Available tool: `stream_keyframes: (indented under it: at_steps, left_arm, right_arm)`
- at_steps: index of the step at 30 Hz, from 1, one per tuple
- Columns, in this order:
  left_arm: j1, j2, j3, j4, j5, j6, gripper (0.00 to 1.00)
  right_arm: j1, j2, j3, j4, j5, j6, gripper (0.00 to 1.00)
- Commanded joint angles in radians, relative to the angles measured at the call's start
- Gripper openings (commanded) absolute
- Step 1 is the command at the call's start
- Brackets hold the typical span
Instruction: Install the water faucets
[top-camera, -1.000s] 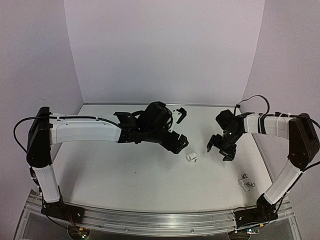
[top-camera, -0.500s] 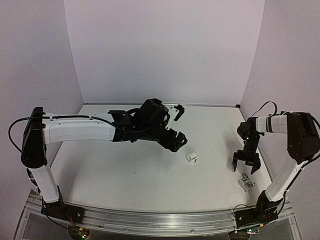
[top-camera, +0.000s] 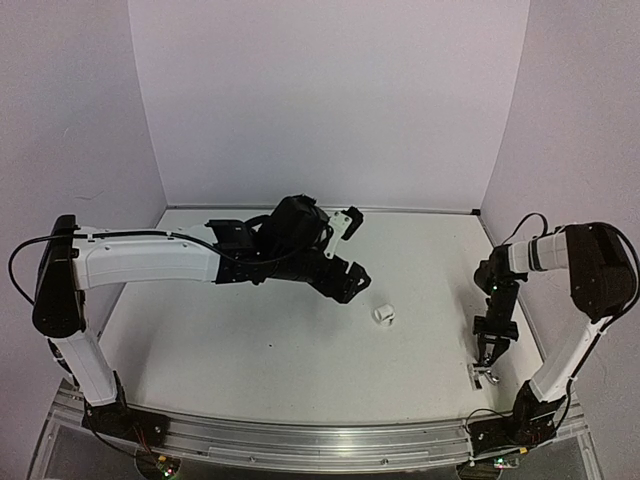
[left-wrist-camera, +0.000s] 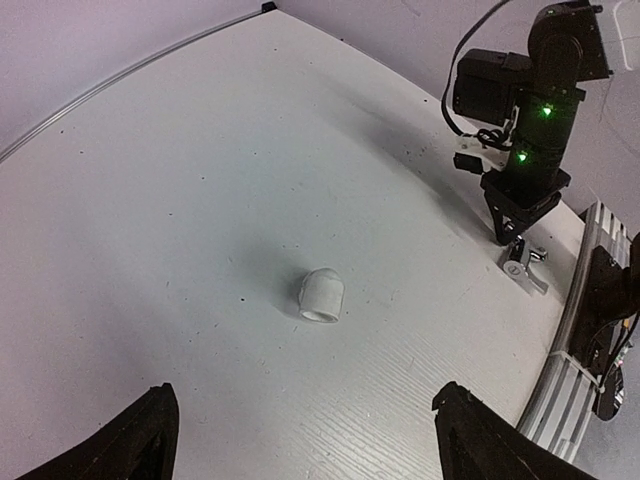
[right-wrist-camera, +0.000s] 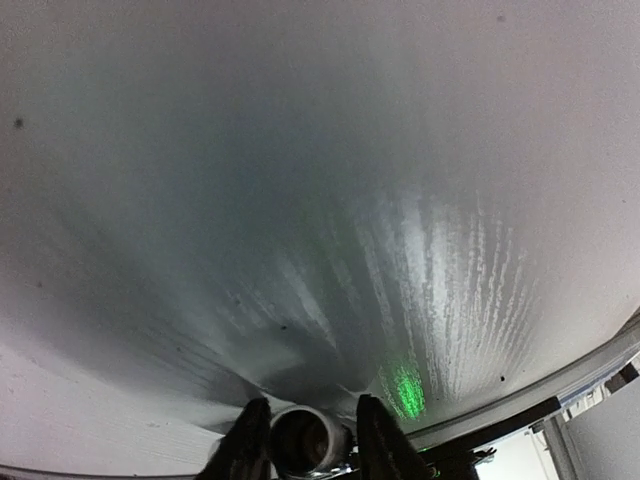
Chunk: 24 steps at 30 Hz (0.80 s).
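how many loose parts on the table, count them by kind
silver faucet: 1
white plastic fitting: 1
total: 2

The shiny silver faucet (left-wrist-camera: 524, 264) lies on the table (left-wrist-camera: 200, 200) by its near right edge, gripped by the right claw (left-wrist-camera: 508, 238).

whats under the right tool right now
The silver faucet lies on the table under the right tool, gripped between its fingers. The right wrist view shows only its round metal end. The lever and spout are covered from there.
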Motion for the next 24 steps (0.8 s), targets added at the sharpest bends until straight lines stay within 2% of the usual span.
stream_keyframes:
  at_steps: [1,6,10,14,17,19,24]
  left_arm:
    - [0.007,-0.037,0.019,0.025,-0.003,0.0,0.91]
    - [0.016,-0.038,0.021,0.022,-0.001,0.001,0.92]
    - [0.048,-0.054,0.015,0.022,0.017,-0.032,0.92]
    - [0.106,-0.095,-0.008,0.031,0.042,-0.091,0.92]
    - [0.143,-0.128,-0.035,0.067,0.046,-0.117,0.94]
    - [0.15,-0.147,-0.061,0.118,0.049,-0.11,0.95]
    - [0.158,-0.168,-0.127,0.32,0.115,-0.064,0.99]
  right_arm:
    - [-0.003,-0.064,-0.01,0.07,-0.002,0.069,0.14]
    - [-0.003,-0.151,0.064,0.152,-0.13,0.142,0.01]
    - [-0.002,-0.195,0.127,0.27,-0.259,0.263,0.0]
    - [-0.003,-0.209,0.161,0.456,-0.431,0.516,0.0]
    - [0.022,-0.236,0.128,0.699,-0.551,0.825,0.0]
    - [0.066,-0.261,0.127,0.87,-0.527,0.959,0.0]
    - [0.16,-0.218,0.327,0.9,-0.429,1.085,0.0]
